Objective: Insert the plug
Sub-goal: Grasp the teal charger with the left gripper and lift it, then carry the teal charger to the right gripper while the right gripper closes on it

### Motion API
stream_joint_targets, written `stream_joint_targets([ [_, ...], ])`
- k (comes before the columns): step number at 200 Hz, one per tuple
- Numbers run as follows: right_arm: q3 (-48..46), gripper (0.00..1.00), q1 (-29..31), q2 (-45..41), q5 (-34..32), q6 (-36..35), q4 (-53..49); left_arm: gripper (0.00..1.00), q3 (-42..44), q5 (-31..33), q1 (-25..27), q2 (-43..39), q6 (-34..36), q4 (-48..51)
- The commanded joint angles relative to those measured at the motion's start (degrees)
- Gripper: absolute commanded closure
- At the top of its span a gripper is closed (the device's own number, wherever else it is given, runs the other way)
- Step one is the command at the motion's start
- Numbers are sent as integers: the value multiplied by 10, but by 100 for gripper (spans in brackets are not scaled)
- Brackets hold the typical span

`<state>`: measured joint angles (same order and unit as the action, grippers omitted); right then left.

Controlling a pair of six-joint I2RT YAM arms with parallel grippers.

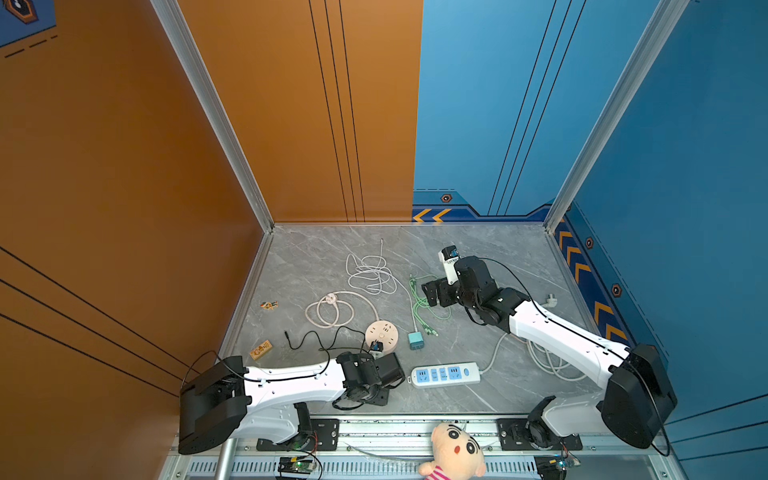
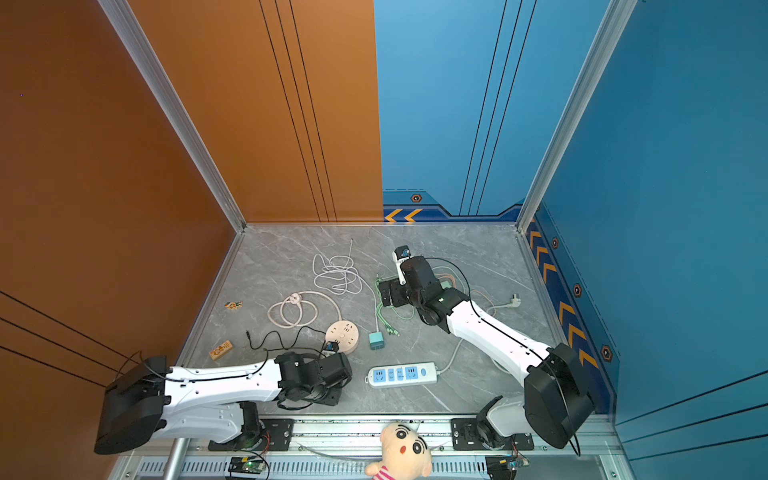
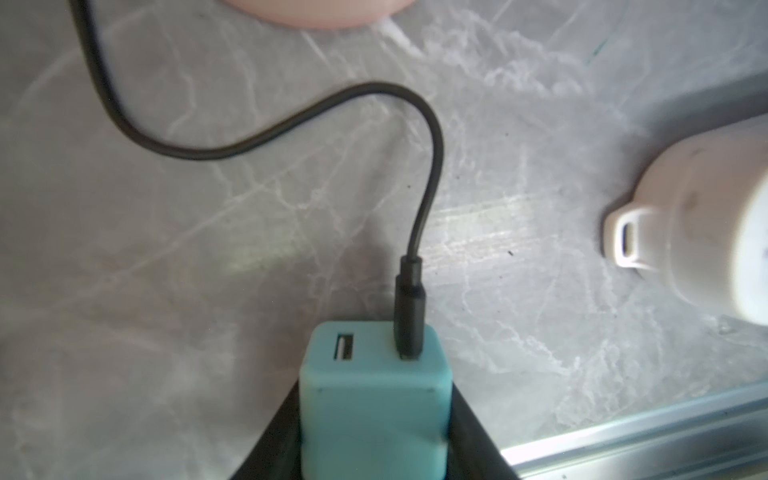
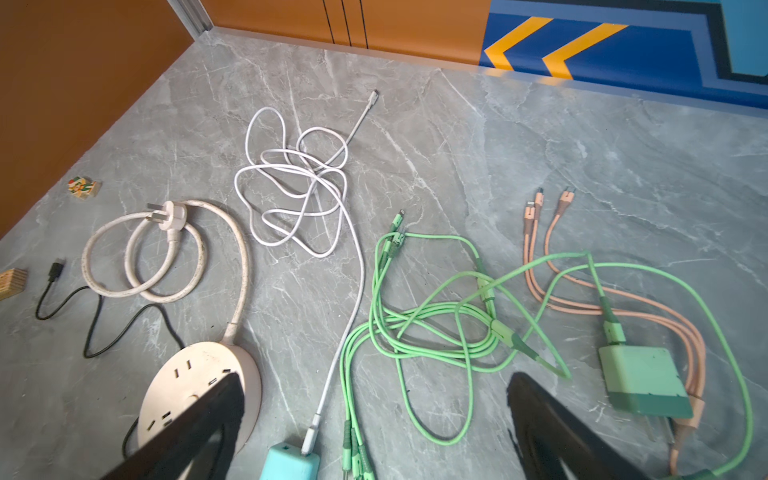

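The plug (image 3: 376,399) is a teal charger block with a black cable (image 3: 432,166) in one of its two USB slots. My left gripper (image 3: 376,419) is shut on it, a black finger pressed against each side, low over the grey marble table. In both top views my left wrist (image 1: 370,374) hides the plug. A white power strip with blue sockets (image 1: 446,374) lies just right of that wrist, and a round pink power strip (image 1: 382,334) just behind it. My right gripper (image 4: 376,378) hangs open above green cables (image 4: 436,328), holding nothing.
A second teal charger (image 1: 415,340) on a tangled white cable (image 1: 370,274) lies between the strips. A mint charger (image 4: 642,384) with orange cables, a coiled pink cord (image 1: 330,311), two small blocks (image 1: 260,349) and a plush doll (image 1: 453,453) on the front rail are nearby.
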<state>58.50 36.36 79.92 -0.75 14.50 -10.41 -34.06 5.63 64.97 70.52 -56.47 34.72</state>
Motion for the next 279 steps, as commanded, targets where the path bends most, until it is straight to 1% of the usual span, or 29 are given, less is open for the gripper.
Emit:
stream_joint_targets([
  [1,22,0,-10,6,48,22,-8,88,-13,-3,-22,-40,50,37],
  [35,39,0,-20,21,129,38,-7,89,-43,34,-36,-86,85,110],
  [52,50,0,-21,33,179,43,-4,90,-57,51,-49,-108,105,130],
  [53,50,0,-21,36,190,44,-4,90,-58,52,-50,-110,106,130],
  [59,56,0,-22,41,210,48,-2,90,-62,58,-58,-116,113,136],
  [73,64,0,-22,53,246,61,3,90,-77,76,-76,-128,134,146],
  [95,65,0,-26,66,279,89,26,90,-107,112,-103,-134,158,151],
  [120,68,1,-29,75,318,104,38,91,-129,144,-134,-133,191,150],
  [140,69,1,-27,88,366,122,60,91,-143,159,-157,-130,226,149],
  [155,75,2,-22,110,416,139,77,92,-158,163,-168,-125,273,150],
  [164,77,3,-19,122,435,151,90,92,-167,164,-177,-124,296,149],
  [186,80,4,-9,149,474,179,130,92,-180,142,-197,-123,349,129],
  [217,93,4,2,170,497,189,143,93,-175,131,-208,-103,405,96],
  [237,99,4,8,180,514,193,153,93,-160,118,-218,-90,432,47],
  [279,106,6,20,199,550,207,172,95,-153,92,-229,-68,465,-31],
])
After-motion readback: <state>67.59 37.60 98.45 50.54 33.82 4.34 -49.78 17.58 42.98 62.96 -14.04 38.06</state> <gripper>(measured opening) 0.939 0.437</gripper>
